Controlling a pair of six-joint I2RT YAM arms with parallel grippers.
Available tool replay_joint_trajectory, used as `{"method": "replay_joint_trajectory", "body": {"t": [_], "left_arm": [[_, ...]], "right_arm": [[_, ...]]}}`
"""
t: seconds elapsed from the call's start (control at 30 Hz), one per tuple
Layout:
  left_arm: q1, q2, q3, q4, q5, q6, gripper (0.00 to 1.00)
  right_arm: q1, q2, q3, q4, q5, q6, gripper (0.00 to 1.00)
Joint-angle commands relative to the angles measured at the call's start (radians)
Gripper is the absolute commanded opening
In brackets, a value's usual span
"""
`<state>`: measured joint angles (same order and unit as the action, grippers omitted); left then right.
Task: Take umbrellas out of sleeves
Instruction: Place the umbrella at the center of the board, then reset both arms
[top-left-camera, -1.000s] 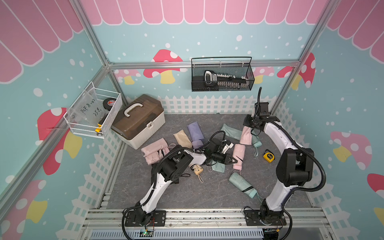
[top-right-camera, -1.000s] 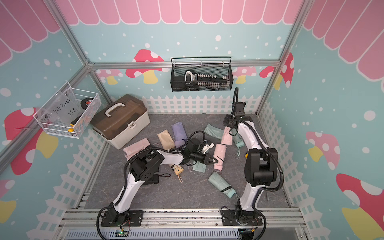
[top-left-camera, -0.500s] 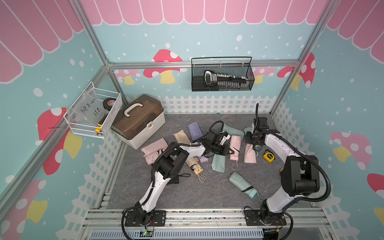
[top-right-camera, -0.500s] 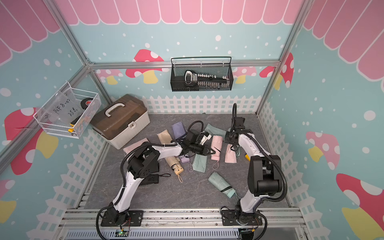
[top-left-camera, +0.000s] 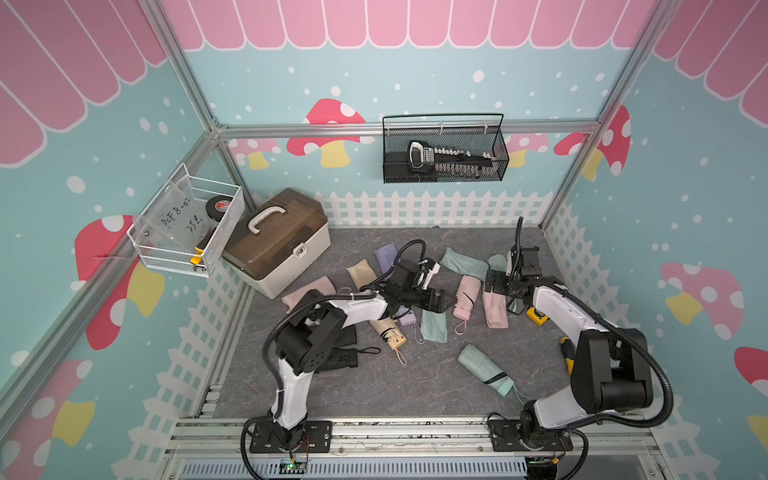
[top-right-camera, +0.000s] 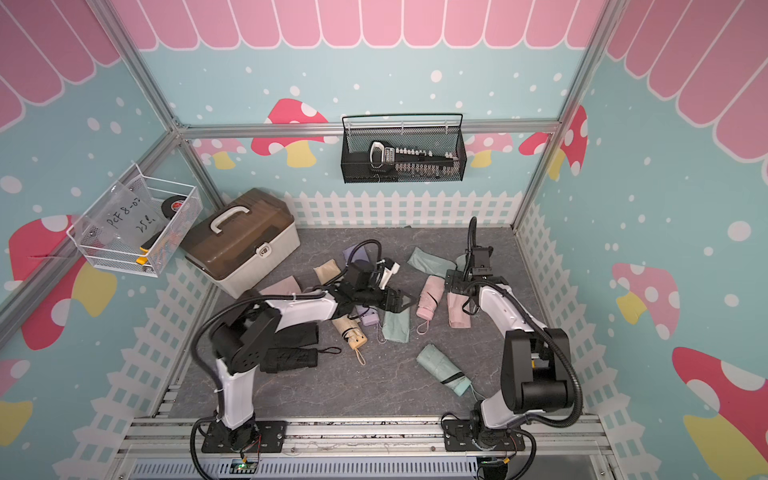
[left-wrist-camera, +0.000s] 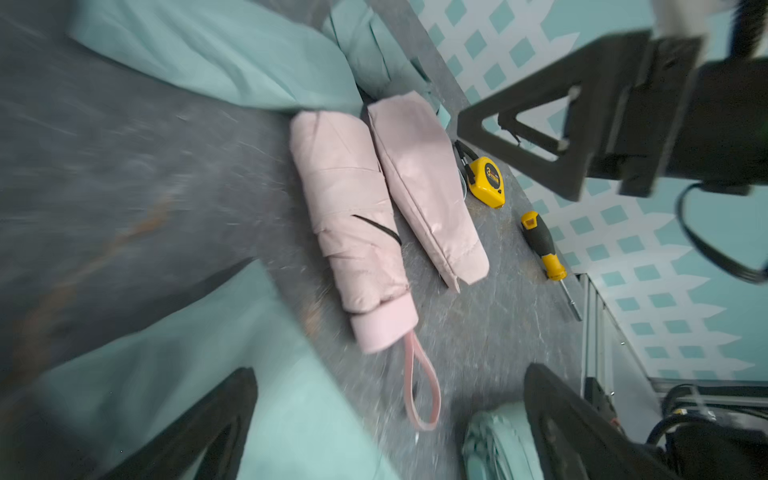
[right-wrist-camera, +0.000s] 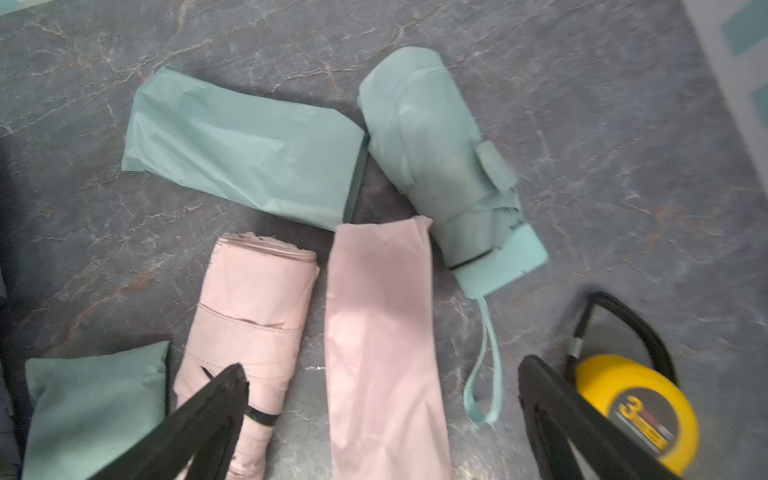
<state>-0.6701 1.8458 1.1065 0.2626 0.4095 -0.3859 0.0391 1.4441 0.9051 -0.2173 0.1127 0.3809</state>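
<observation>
Both arms have moved over the last second. The right gripper (top-left-camera: 498, 289) came off the far fence and the left gripper (top-left-camera: 444, 301) shifted left. Both jaws are now spread, pinching nothing.

The pink umbrella (top-left-camera: 465, 297) lies free on the grey marbled mat (top-left-camera: 415, 386), right of centre. Its pink sleeve (top-left-camera: 494, 309) is just beside it on the right, roughly parallel. My read: the pair was dropped together once pulled apart.

- **Umbrella:** pleated roll with a stubby cuff, wrist loop toward the near side.
- **Sleeve:** flat, limp and smooth, with a stitched hem.
</observation>
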Motion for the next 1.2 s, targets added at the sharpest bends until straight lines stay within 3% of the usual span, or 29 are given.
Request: {"method": "replay_joint_trajectory", "body": {"t": [0.0,0.13,0.2,0.27,0.33,0.4,0.5,0.53,0.6,0.67,0.7,0.77,0.8,0.87,1.03,1.13,1.17], "left_arm": [[0.030,-0.228,-0.206,0.222,-0.363,0.146,0.99],[0.080,-0.424,-0.385,0.180,-0.547,0.287,0.99],[0.113,-0.493,-0.497,0.237,-0.644,0.316,0.99],[0.170,-0.559,-0.629,0.346,-0.717,0.303,0.99],[0.247,-0.624,-0.767,0.494,-0.769,0.214,1.00],[0.363,-0.662,-0.899,0.674,-0.704,0.094,0.99],[0.448,-0.674,-0.999,0.873,-0.657,0.029,0.99],[0.458,-0.682,-1.023,0.930,-0.637,0.058,0.99],[0.458,-0.726,-1.079,1.066,-0.513,0.303,0.99],[0.458,-0.813,-1.080,0.958,-0.565,0.380,0.99],[0.461,-0.861,-1.053,0.812,-0.604,0.378,0.99],[0.466,-0.913,-0.949,0.466,-0.620,0.462,1.00],[0.466,-0.900,-0.944,0.461,-0.646,0.490,0.99],[0.484,-0.839,-1.017,0.651,-0.662,0.507,0.99],[0.648,-0.440,-1.053,1.154,-0.463,0.363,0.99],[0.662,-0.252,-0.953,1.150,-0.451,0.349,0.99],[0.664,-0.257,-0.914,1.101,-0.467,0.347,1.00]], "right_arm": [[0.001,-0.127,-0.198,0.340,0.123,-0.065,1.00],[0.002,-0.249,-0.497,0.736,0.166,-0.201,1.00],[0.002,-0.261,-0.563,0.830,0.231,-0.210,1.00],[0.003,-0.243,-0.585,0.876,0.238,-0.238,1.00],[0.002,-0.207,-0.621,0.983,0.241,-0.255,1.00],[0.002,-0.165,-0.652,1.103,0.227,-0.292,0.99],[0.001,-0.103,-0.672,1.218,0.218,-0.306,1.00],[0.001,-0.087,-0.672,1.236,0.211,-0.306,0.99],[0.002,0.004,-0.730,1.381,0.200,-0.314,1.00],[0.005,0.120,-0.741,1.554,0.202,-0.334,1.00],[0.010,0.109,-0.736,1.529,0.193,-0.339,1.00],[0.010,0.049,-0.660,1.299,0.185,-0.328,1.00],[0.010,0.084,-0.628,1.305,0.174,-0.342,1.00],[0.013,0.064,-0.564,1.139,0.169,-0.336,0.99],[0.012,0.085,-0.563,1.175,0.168,-0.343,1.00],[0.012,0.079,-0.556,1.157,0.158,-0.343,1.00],[0.012,0.078,-0.561,1.164,0.158,-0.344,1.00]]}}
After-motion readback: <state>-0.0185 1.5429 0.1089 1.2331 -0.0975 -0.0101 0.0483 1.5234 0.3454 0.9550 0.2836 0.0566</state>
